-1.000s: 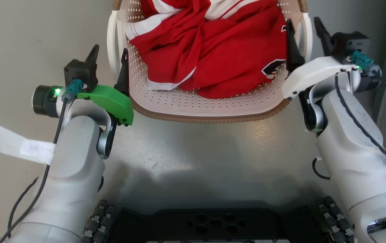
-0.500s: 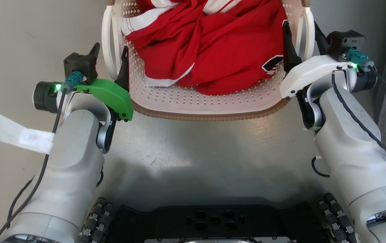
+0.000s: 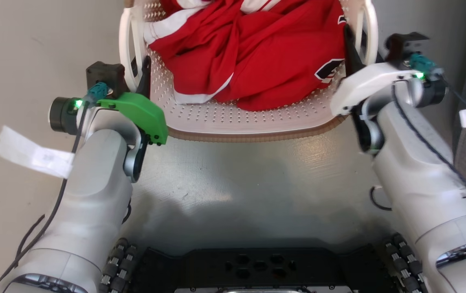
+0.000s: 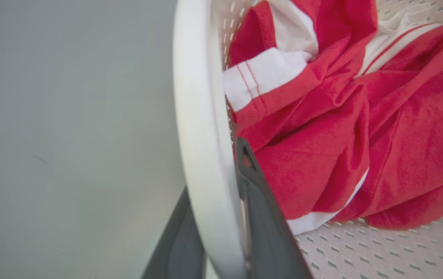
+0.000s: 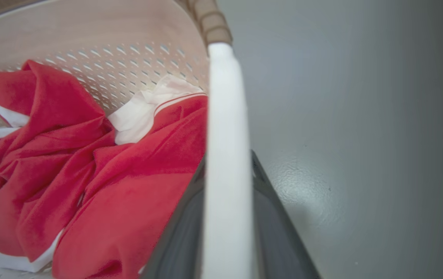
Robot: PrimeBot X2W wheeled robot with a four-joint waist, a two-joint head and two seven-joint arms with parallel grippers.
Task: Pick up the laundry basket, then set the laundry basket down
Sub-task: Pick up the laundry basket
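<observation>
L pincer (image 3: 138, 70) & R pincer (image 3: 365, 44) both reach fwd, each clenched on laundry basket (image 3: 237, 120) side.

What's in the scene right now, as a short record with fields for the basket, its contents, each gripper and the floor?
basket: laundry basket, cream perforated plastic with a brown rim band
contents: red and white garment, bunched inside
left gripper: left gripper closed on the left handle, one finger on each side
right gripper: right gripper closed on the right handle, one finger on each side
surface: grey floor
lifted or resting: cannot tell
</observation>
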